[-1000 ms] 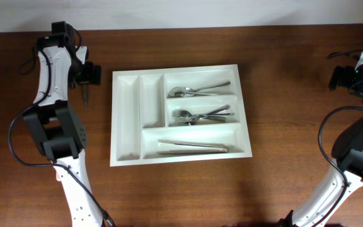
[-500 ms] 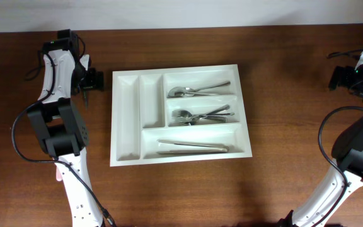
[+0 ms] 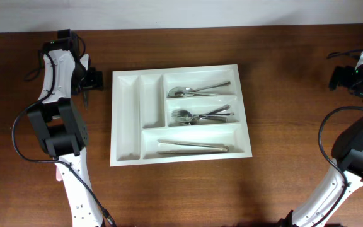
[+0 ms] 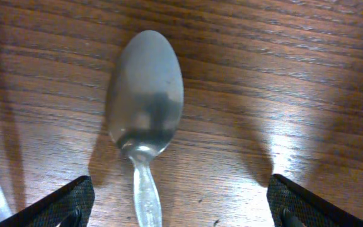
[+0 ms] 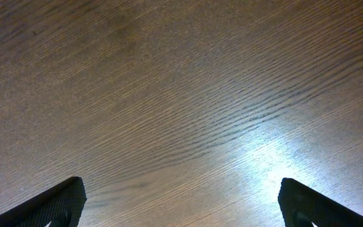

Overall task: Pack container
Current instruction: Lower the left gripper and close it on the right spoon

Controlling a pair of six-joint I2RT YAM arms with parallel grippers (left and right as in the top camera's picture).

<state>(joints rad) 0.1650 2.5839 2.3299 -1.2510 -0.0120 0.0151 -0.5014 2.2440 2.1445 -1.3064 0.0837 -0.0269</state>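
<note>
left arm [image 3: 53, 69] — showing white shells, black joint blocks | right arm [image 3: 358, 151] — wearing the same colours | black cables [image 3: 11, 137] looping along both | fingertips [image 4: 62, 205] appearing black

The white tray [image 3: 126, 120] lies flat mid-table. Its three long compartments hold spoons [image 3: 197, 90], forks [image 3: 200, 116] and long utensils [image 3: 191, 146]. A spoon [image 4: 145, 94] lies on the wood.

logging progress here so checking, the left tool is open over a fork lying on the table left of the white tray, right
Not a fork: the left wrist view shows a spoon, oval bowl and all. The rest stands: the left tool is open over it, and it lies on the table left of the white cutlery tray.
</note>
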